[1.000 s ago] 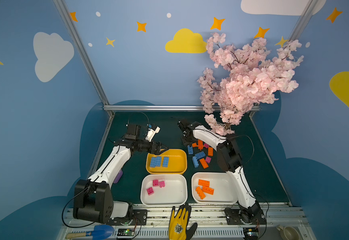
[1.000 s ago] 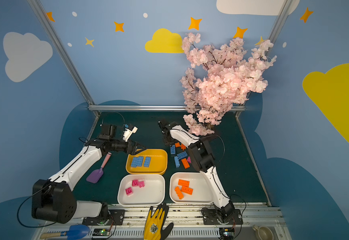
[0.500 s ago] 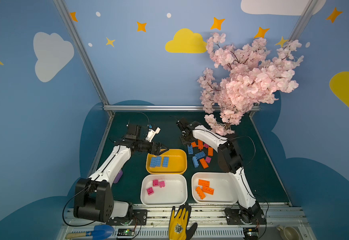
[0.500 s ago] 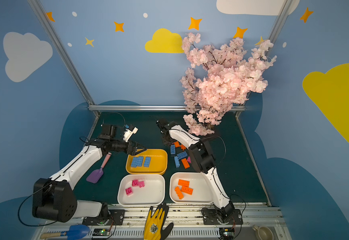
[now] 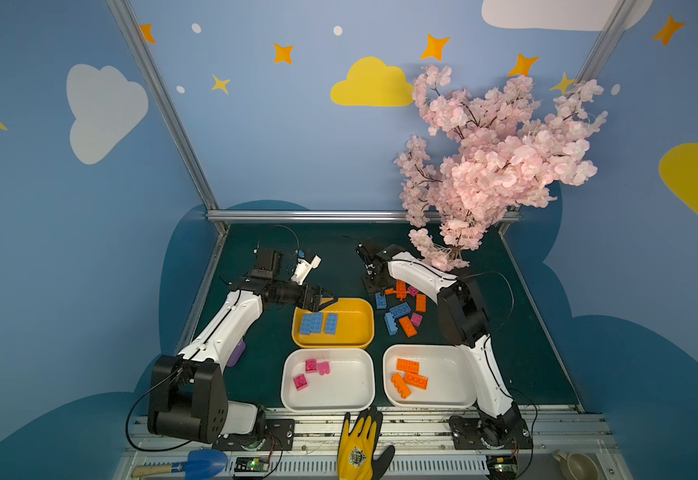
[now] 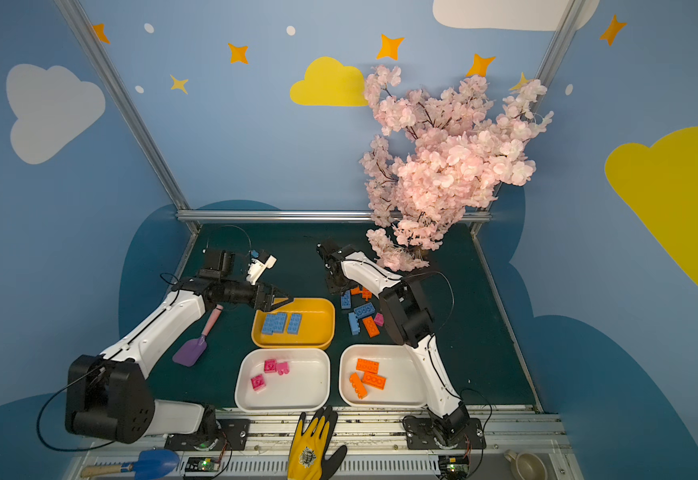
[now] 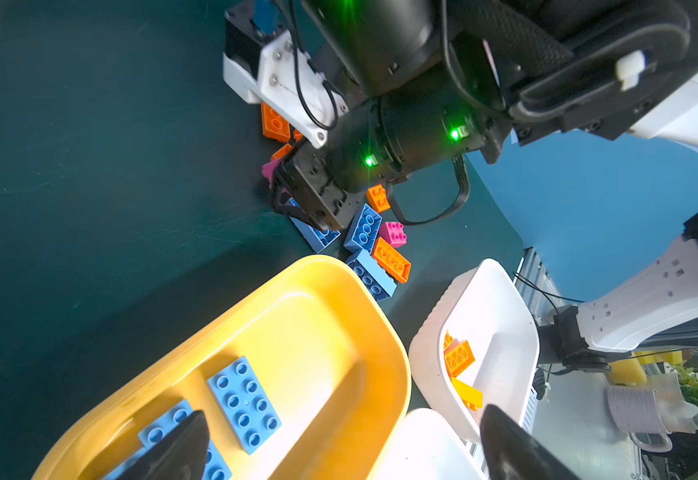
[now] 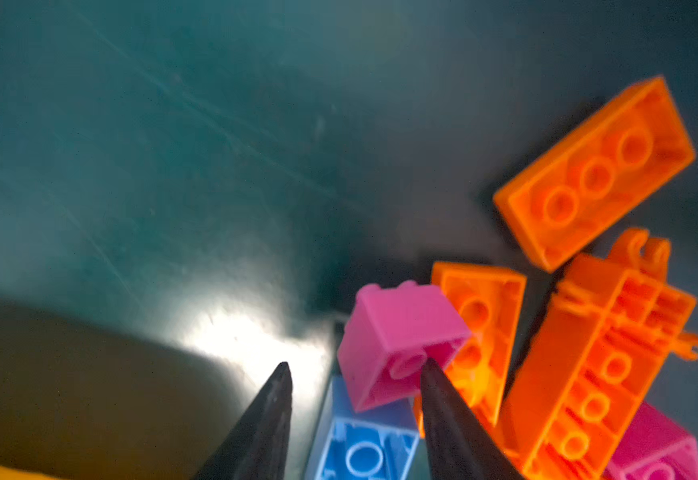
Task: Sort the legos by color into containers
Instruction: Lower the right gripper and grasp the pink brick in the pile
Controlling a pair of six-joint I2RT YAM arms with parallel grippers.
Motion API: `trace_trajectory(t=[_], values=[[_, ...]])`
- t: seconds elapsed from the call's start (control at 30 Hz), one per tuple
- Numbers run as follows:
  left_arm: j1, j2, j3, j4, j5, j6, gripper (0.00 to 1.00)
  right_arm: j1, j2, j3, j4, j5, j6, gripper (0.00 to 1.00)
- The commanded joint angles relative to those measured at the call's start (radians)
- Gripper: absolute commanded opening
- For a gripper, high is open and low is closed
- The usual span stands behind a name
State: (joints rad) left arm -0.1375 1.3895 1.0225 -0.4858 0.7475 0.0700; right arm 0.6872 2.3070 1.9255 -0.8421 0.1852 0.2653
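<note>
Right tool (image 8: 355, 365) stands narrowly parted, empty, beside the magenta brick (image 8: 397, 345) (light, stiff, slick); pinch its flat sides. Left tool (image 7: 343, 415) gapes wide.

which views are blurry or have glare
Right wrist view: soft all over, the pink brick smeared, white glare on the mat. Left wrist view: the blue brick is crisp, but the yellow tray floor is washed out. Both top views: sharp, evenly lit.

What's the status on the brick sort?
Left gripper open over the yellow tray. Right gripper open at the loose pile, pink brick just beside its jaws. Nothing blocking.
</note>
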Motion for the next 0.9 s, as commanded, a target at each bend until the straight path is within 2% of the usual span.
trace_trajectory(t=[0.0, 0.57, 0.87], values=[[0.004, 0.012, -0.006, -0.018, 0.003, 0.019, 1.0, -0.007, -0.061, -0.035, -0.002, -0.035, 0.033, 0.5], [0.003, 0.029, -0.001, -0.01, 0.004, 0.017, 1.0, -0.042, -0.012, -0.011, 0.018, -0.092, 0.058, 0.55], [0.004, 0.033, 0.008, -0.019, 0.004, 0.024, 1.0, -0.043, 0.075, 0.116, -0.01, -0.084, 0.031, 0.54]])
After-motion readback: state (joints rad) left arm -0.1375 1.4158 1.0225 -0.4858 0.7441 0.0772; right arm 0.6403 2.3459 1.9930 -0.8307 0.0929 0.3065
